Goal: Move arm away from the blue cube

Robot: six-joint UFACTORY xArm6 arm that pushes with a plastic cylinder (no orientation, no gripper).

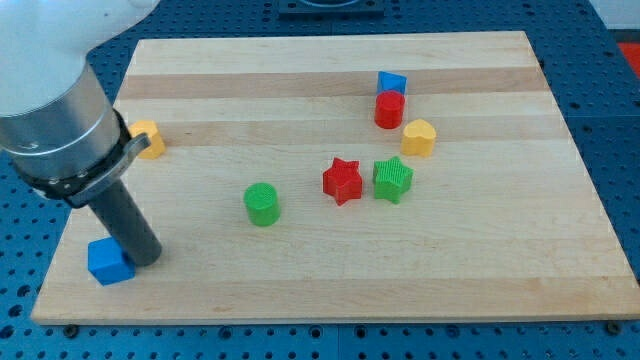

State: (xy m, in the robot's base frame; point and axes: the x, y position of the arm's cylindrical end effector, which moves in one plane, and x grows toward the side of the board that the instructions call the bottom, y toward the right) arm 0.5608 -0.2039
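Note:
The blue cube (pixel 109 262) lies near the board's bottom left corner. My tip (pixel 145 257) stands on the board right beside it, on its right side, touching or nearly touching it. The dark rod rises from there up and to the left into the grey arm body, which covers the view's upper left.
A yellow block (pixel 148 139) sits at the left edge, partly hidden by the arm. A green cylinder (pixel 262 204) is at centre. A red star (pixel 342 181) and green star (pixel 393 180) lie right of centre. Above them are a yellow heart (pixel 419 137), red cylinder (pixel 389 109) and blue triangular block (pixel 392 82).

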